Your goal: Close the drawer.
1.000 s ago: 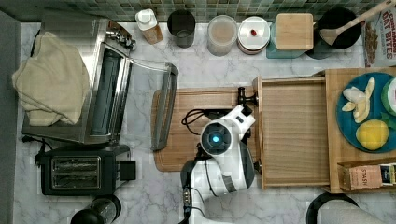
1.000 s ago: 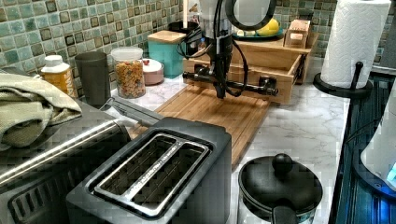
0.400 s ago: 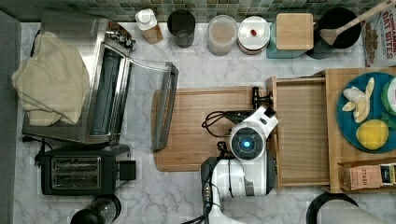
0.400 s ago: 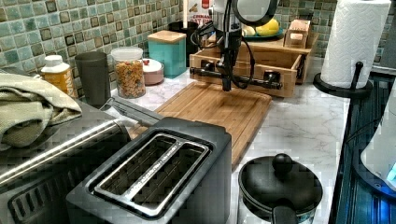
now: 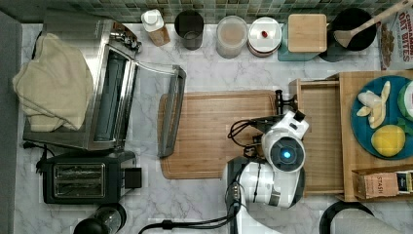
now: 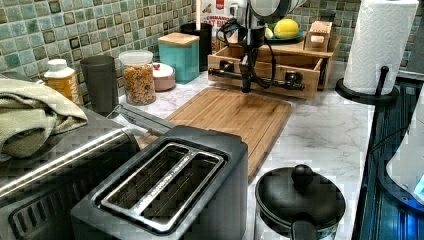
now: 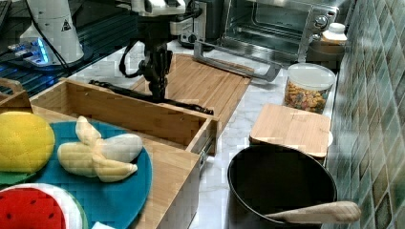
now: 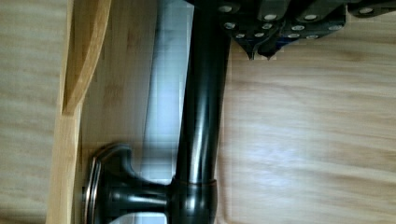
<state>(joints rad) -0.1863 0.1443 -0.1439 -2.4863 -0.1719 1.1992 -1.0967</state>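
The light-wood drawer [image 5: 324,122] stands part-way out of its cabinet [image 5: 347,146], on the top view's right; its floor is bare [image 7: 119,112]. Its black bar handle [image 6: 270,81] [image 7: 119,93] [image 8: 201,116] faces the cutting board. My gripper [image 6: 245,84] [image 7: 157,90] [image 8: 260,49] points straight down, shut, with its fingertips against the side of the bar that faces the board and nothing held between them. In the top view the arm's white wrist [image 5: 285,151] covers the gripper and the middle of the handle; one handle post [image 5: 279,100] shows.
A bamboo cutting board [image 5: 214,131] lies in front of the drawer. Beyond it is a toaster oven with its door down [image 5: 170,112] and a black toaster [image 5: 80,175]. Jars [image 5: 231,36] line the tiled wall. A blue plate of toy fruit [image 5: 375,134] sits on the cabinet; a paper-towel roll [image 6: 380,45] stands nearby.
The drawer has slid into the cabinet, toward the top view's right, and the gripper has moved the same way with the handle. More of the cutting board now shows.
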